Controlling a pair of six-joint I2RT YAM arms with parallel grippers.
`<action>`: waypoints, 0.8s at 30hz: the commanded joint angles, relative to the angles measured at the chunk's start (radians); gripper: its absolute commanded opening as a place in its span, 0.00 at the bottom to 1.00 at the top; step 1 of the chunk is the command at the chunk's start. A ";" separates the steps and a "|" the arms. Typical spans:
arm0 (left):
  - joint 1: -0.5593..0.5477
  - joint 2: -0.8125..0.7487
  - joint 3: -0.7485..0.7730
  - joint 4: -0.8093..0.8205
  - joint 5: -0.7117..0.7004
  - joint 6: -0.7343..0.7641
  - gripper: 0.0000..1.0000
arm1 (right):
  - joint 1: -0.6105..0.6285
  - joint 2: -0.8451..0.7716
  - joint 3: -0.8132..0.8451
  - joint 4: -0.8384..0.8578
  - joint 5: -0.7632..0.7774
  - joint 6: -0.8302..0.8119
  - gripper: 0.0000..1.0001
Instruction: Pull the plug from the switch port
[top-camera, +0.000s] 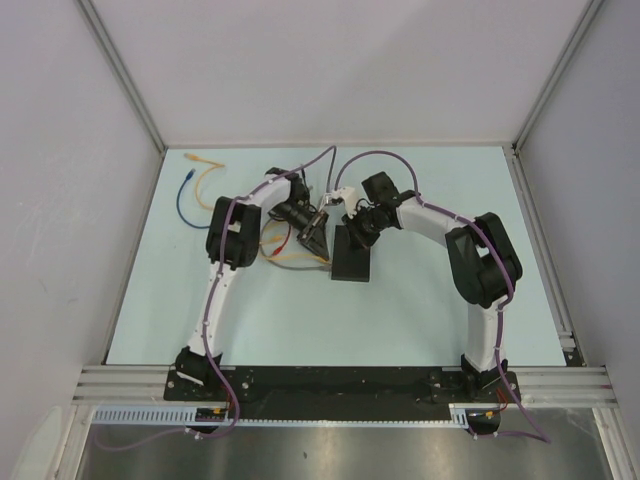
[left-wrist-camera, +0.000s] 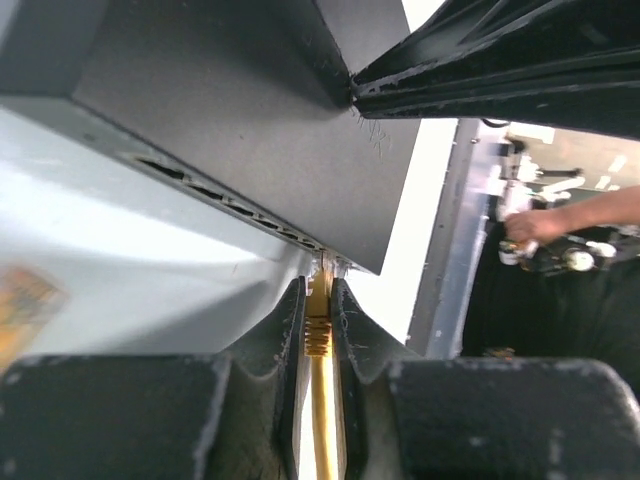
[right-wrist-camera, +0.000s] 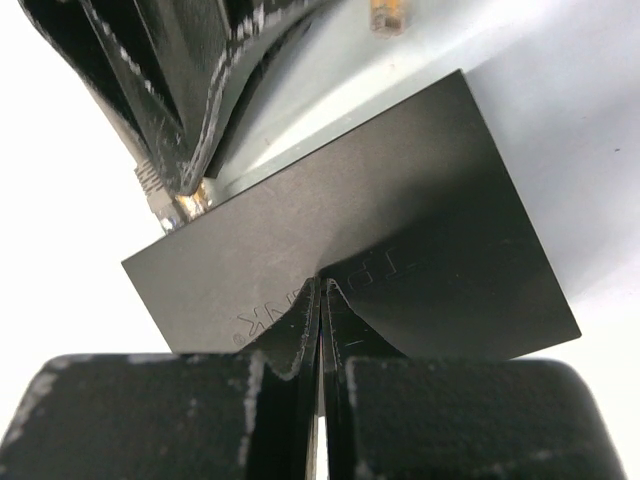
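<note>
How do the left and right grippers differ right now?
The left gripper is clamped on the yellow plug; the right gripper is shut on nothing. The left gripper sits at the port edge of the switch; the right gripper's tips rest on its top face. Both are at the switch, jaws close together.

We see our right gripper (right-wrist-camera: 322, 290) — jaws pressed together — tips down on the flat matte-black rectangular switch box (right-wrist-camera: 420, 220).
</note>
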 joint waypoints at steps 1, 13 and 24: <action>0.046 -0.050 0.084 0.009 -0.056 0.039 0.00 | 0.003 0.045 -0.039 -0.070 0.075 -0.025 0.00; 0.103 -0.239 -0.100 -0.052 -0.217 0.161 0.00 | 0.015 0.054 -0.037 -0.053 0.077 -0.025 0.00; 0.193 -0.473 -0.062 0.219 -0.601 0.016 0.00 | 0.031 0.045 -0.039 -0.046 0.092 -0.046 0.00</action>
